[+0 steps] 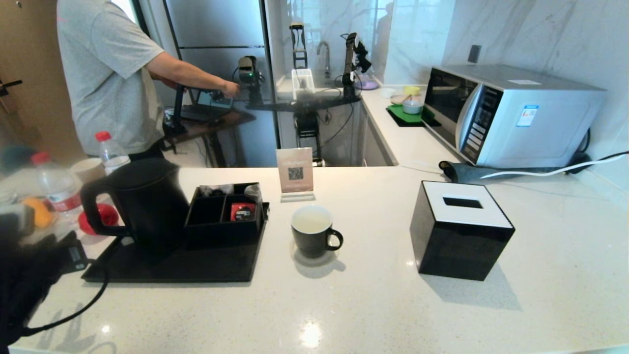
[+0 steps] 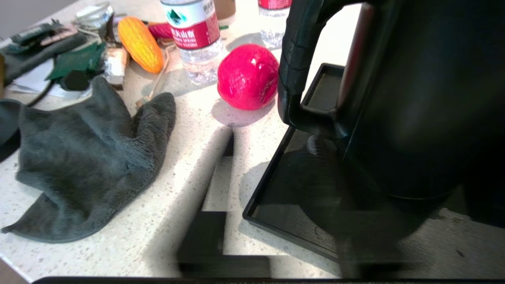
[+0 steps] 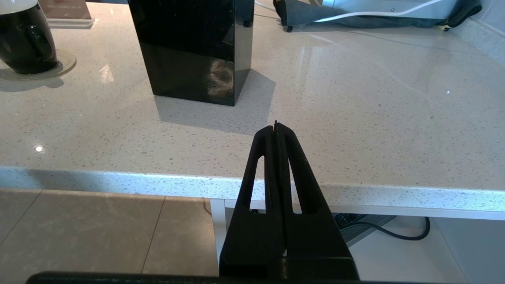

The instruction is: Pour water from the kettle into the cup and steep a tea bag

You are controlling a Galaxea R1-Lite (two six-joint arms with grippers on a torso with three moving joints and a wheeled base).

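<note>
The black kettle (image 1: 145,199) stands at the left end of a black tray (image 1: 196,268), with its loop handle (image 2: 296,67) turned toward the left arm (image 1: 29,280). My left gripper (image 2: 276,157) is open and blurred, low beside the tray's corner, just short of the handle and touching nothing. The black mug (image 1: 313,233) sits mid-counter on a coaster, with no water to be seen in its white inside. The mug (image 3: 25,43) also shows far off in the right wrist view. My right gripper (image 3: 275,127) is shut and empty over the counter's front edge.
A black organizer box (image 1: 223,214) on the tray holds a red packet (image 1: 242,211). A black tissue box (image 1: 462,231) stands right of the mug. A grey cloth (image 2: 86,157), a red ball (image 2: 247,77) and bottles lie left of the tray. A person (image 1: 108,73) stands behind.
</note>
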